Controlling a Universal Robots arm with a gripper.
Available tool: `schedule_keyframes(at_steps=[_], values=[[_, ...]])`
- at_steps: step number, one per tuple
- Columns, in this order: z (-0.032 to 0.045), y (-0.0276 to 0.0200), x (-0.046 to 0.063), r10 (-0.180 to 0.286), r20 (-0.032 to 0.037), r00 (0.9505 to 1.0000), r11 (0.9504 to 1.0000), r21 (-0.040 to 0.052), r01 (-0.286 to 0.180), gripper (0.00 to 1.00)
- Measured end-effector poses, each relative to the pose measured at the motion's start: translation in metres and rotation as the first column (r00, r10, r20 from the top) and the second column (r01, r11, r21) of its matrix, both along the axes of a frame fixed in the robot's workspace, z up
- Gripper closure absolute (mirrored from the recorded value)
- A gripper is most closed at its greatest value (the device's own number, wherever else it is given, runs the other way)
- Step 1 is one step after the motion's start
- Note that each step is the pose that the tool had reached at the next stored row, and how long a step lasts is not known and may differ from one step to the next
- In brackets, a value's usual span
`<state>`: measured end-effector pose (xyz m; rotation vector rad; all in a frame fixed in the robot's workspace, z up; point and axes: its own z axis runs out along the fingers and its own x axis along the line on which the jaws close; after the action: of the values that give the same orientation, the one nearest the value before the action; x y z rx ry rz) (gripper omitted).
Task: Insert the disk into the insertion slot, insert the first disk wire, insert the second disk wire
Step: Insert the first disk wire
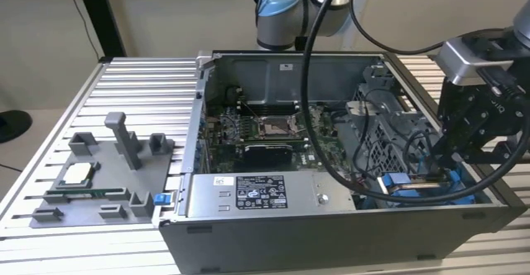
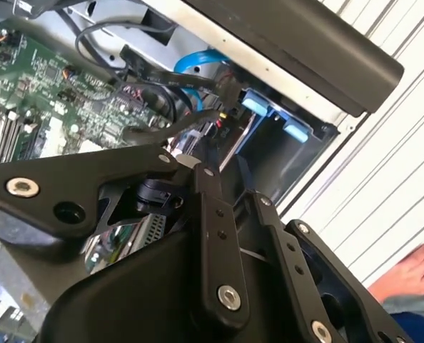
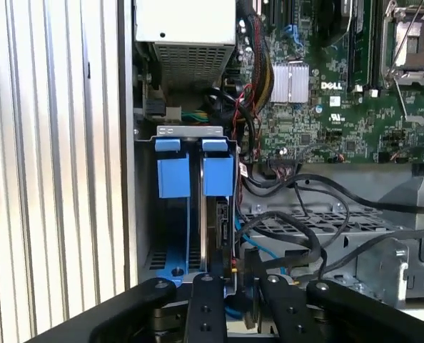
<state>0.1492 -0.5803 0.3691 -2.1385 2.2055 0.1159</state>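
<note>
Position first: I have the gripper (image 1: 453,160) down inside the open computer case (image 1: 331,231), at the corner toward the exterior view's right, just above the insertion slot (image 3: 190,131). It is closed, not released, but from my seat I cannot tell whether it holds something, because its own black linkage covers that spot in both wrist views.

The disk (image 3: 220,229) sits edge-on in the slot. It is in the 1 of the 2 blue-tabbed bays that lies nearer the motherboard (image 3: 340,107). Its blue carrier tab (image 3: 218,171) lines up level with the neighbouring blue tab (image 3: 168,171) of the bay against the case wall.

Black cables (image 3: 298,221) loop over the perforated cage (image 3: 340,221) just beside the disk. In the second wrist view a thin blue cable (image 2: 195,57) arcs near the slot's end. I cannot make out whether either wire is seated in the disk.

The silver power supply (image 1: 248,195) lies along the case front, beside the slot. On the slatted table (image 1: 141,89), toward the exterior view's left, a grey fixture tray (image 1: 99,182) stands beside the case. In the second wrist view a person's hand (image 2: 415,270) rests on the slats outside the case, with a blue sleeve (image 2: 412,304) next to it.
</note>
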Motion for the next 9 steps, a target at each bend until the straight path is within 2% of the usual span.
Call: schedule_keyframes(at_steps=[1, 2, 3, 9], values=[[0.0, 0.0, 0.0017, 0.0, -0.0163, 0.9999, 1.0, 0.0, 0.0, 1.0], [0.0, 0.0, 0.0028, 0.0, -0.029, 0.9996, 1.0, 0.0001, 0.0, 1.0], [0.0, 0.0, 0.0031, 0.0, -0.035, 0.9994, 1.0, -0.0001, 0.0, 1.0], [-0.0001, -0.0001, 0.005, 0.0, -0.0374, 0.9993, 1.0, 0.0001, 0.0, 1.0]])
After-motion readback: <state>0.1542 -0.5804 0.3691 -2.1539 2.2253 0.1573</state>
